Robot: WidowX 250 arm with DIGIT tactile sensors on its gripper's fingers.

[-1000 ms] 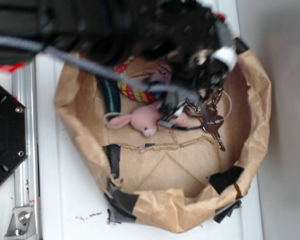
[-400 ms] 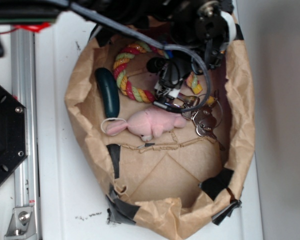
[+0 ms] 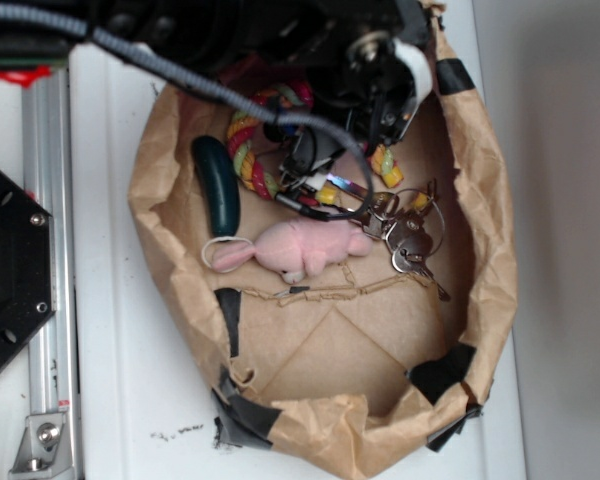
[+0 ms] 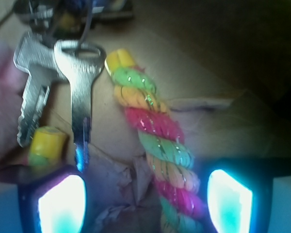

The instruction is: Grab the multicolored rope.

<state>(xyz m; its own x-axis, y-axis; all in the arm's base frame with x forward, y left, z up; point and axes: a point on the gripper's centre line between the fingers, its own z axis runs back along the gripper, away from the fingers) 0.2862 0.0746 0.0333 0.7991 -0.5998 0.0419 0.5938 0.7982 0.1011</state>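
Arm and cable block most of the far side of the paper bag point(image 3: 485, 200) in the exterior view. Multicolored rope point(image 3: 248, 148) is only partly visible there: left curve by the far-left wall, plus a short end point(image 3: 385, 165) poking out right of the gripper. Middle of the horseshoe is hidden under the arm. Gripper point(image 3: 320, 180) is a dark blur from outside; can't read the jaws from that view.

Wrist view is clearer: gripper point(image 4: 145, 201) fingers spread wide, pads point(image 4: 61, 204) glowing at bottom left and right, cut off by the frame edge. Rope point(image 4: 155, 145) runs up between them, nearer the right pad, no contact visible. Nothing held. Second rope end point(image 4: 47, 143) sits just above the left pad. Keys point(image 4: 80, 92) lie left of the rope, one blade tip just above the left pad.

Arm comes in from the far left, wrist pitched down into the bag. Grey cable point(image 3: 180, 70) loops across the rope.

In the bag: dark green cucumber toy point(image 3: 217, 185) left of the rope, pink plush point(image 3: 300, 248) near of it, key ring point(image 3: 410, 235) right of the plush. Bag is crumpled, black tape patches point(image 3: 245, 410) on the near rim. White table point(image 3: 110, 400), aluminium rail point(image 3: 45, 250) and black plate point(image 3: 5, 270) at left.
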